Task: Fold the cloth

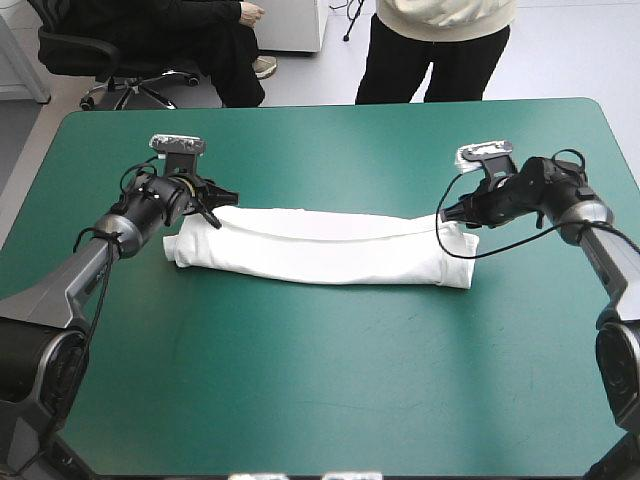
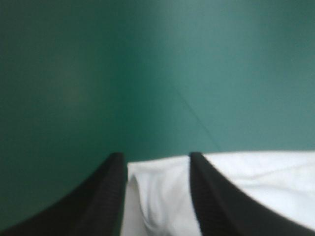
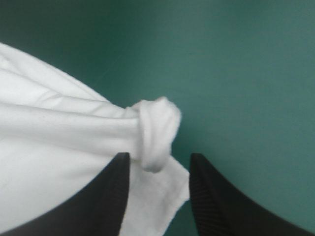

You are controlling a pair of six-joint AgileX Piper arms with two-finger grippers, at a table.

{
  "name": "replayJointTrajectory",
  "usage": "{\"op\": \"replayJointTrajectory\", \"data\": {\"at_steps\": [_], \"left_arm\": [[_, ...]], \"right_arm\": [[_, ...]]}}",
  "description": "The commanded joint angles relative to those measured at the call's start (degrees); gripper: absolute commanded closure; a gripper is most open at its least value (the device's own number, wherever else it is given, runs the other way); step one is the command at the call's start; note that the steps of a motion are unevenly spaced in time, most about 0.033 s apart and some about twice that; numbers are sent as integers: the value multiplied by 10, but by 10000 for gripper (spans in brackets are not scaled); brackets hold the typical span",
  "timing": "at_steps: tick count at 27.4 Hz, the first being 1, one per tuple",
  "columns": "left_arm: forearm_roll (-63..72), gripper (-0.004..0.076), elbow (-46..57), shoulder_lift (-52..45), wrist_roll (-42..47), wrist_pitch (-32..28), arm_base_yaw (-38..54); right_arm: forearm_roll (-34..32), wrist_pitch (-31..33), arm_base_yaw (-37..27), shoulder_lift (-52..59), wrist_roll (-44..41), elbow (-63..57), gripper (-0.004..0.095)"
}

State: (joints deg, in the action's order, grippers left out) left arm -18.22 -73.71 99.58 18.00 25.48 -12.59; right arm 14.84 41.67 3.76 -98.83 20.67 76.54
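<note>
Between each arm's parted fingers (image 2: 98, 201) lies T-shirt (image 1: 320, 250) cloth.

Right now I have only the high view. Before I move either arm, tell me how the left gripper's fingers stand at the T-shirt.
Observer: In the left wrist view, the left gripper is open. Its fingers stand apart, and the end of the T-shirt lies between them.
Operator: Now report the right one.
Observer: The right gripper is open as well. The corner of the cloth is curled into a tight rolled nub, which sits just ahead of the gap between its fingers.
</note>
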Motion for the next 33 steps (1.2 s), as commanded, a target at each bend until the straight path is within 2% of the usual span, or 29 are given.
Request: {"op": "replayJointTrajectory", "data": {"at_steps": [1,2,3,7,10,12,13,14,15,20,26,29,33], "left_arm": [[-7,96,-74,-28,14,4,17],[1,43,-102,-28,11,34,17],[13,45,-113,-28,-1,48,16],[165,118,-133,-30,-160,105,-14],[308,227,-133,-27,-296,151,-48],[383,350,-128,-23,-360,169,-74],[412,475,-124,-20,-383,175,-92],[429,648,-118,-13,-393,171,-107],[433,736,-115,-9,-394,167,-117],[451,736,-112,36,-394,145,-137],[471,736,-112,90,-395,145,-137],[490,736,-112,107,-406,146,-137],[503,736,-112,116,-422,155,-137]], "right_arm": [[8,-6,-36,29,-9,36,337],[12,7,-53,36,-5,37,348],[17,13,-59,43,-1,37,353],[27,54,-66,78,9,36,358],[23,74,-66,103,9,35,358],[20,79,-70,119,9,35,359],[18,82,-74,129,9,35,370],[19,85,-81,140,7,35,403],[19,85,-85,145,7,35,423],[22,94,-92,150,7,34,536],[63,108,-92,133,22,24,537],[105,106,-92,122,42,14,472],[158,105,-92,100,50,-11,309]]}}
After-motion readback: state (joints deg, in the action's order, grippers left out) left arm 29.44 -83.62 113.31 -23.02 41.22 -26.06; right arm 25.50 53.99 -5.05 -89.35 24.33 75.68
